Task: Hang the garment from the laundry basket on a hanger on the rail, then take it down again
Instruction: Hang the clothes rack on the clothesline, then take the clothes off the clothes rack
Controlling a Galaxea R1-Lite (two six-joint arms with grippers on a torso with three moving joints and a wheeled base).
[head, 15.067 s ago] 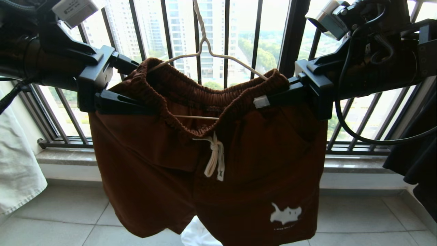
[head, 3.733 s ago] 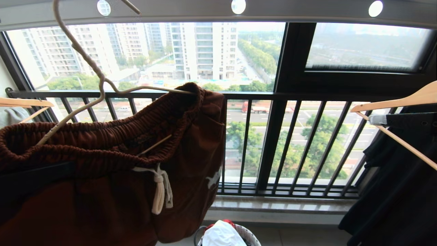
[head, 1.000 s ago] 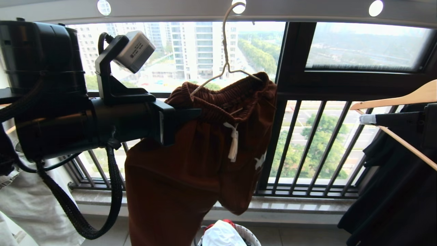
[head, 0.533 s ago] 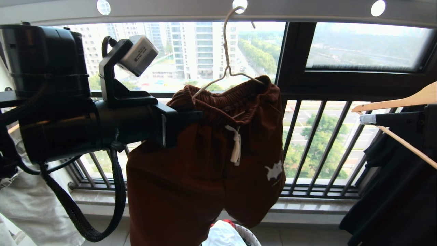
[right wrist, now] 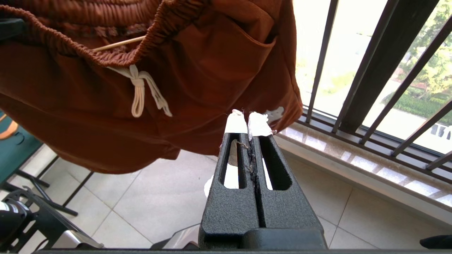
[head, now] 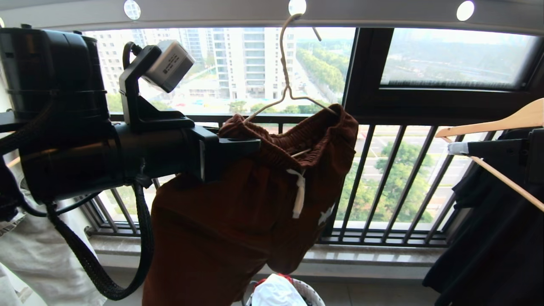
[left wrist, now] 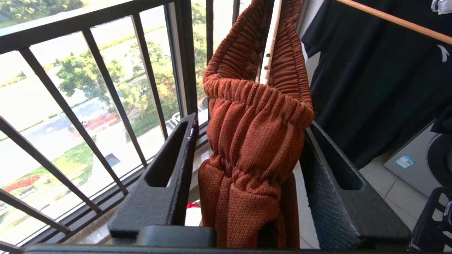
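**Shorts on the hanger, hook in the rail: left claw let go around the waistband**

1. Left gripper (left wrist: 247,158). Its two black fingers stand apart on either side of the bunched waistband; we see one finger clear of the cloth and the other close against it, so we read the claw as released, not clamping. We judge it sits here because it carried that end of the garment up to the bar.

2. Rust-brown shorts with ribbed elastic waistband and white drawstring (head: 255,204). They lie between and just beyond the left fingers, hanging down from there; a small white print shows on the leg farther from the claw.

3. Thin cream wire hanger (head: 284,63). It rises above and beyond the left fingertips, its arms inside the waistband. Its long neck reaches the grey overhead rail pierced with round holes (head: 374,15), the hook at one hole, which we take as what now bears the weight.

4. Right gripper (right wrist: 249,125). Clenched on nothing, white-taped tips together, to the right of the shorts and apart from them; parked, we judge.

5. Small round laundry basket with white-and-black sides (head: 308,291). On the floor well below the left claw, white and red cloth inside.

6. Writing. The grey camera block (head: 169,63) on the left wrist carries a label, too small to read. No brand is legible elsewhere.
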